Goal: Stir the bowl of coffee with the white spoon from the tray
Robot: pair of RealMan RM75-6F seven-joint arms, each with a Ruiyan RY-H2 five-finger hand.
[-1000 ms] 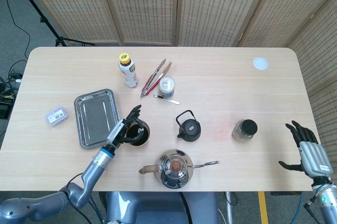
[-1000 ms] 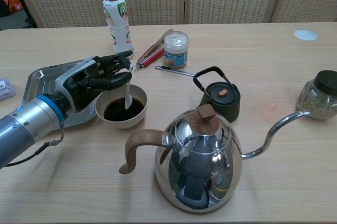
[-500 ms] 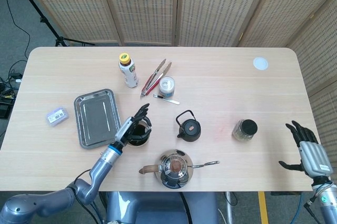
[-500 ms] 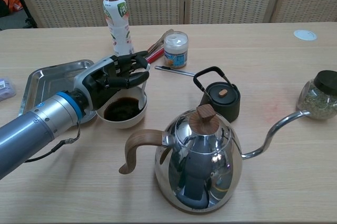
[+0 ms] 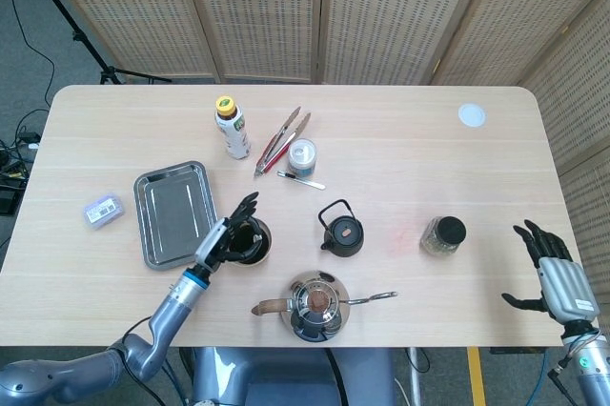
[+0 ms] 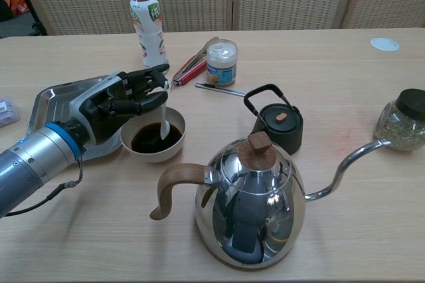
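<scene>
A white bowl of dark coffee (image 6: pixel 154 139) (image 5: pixel 252 242) sits just right of the steel tray (image 6: pixel 50 100) (image 5: pixel 172 210). My left hand (image 6: pixel 119 101) (image 5: pixel 225 237) hovers over the bowl's left rim and pinches the white spoon (image 6: pixel 163 121), whose tip dips into the coffee. In the head view the spoon is hidden by the hand. My right hand (image 5: pixel 551 273) hovers open at the table's front right edge, far from the bowl.
A steel kettle (image 6: pixel 249 203) stands in front of the bowl and a small black teapot (image 6: pixel 279 121) to its right. Behind are a bottle (image 6: pixel 148 22), tongs (image 6: pixel 194 64), a small jar (image 6: pixel 221 62) and a pen (image 6: pixel 219 89). A lidded jar (image 6: pixel 402 123) stands far right.
My left hand has drawn back leftward over the bowl with the spoon, after swinging to the right half a second ago. The right hand is still.
</scene>
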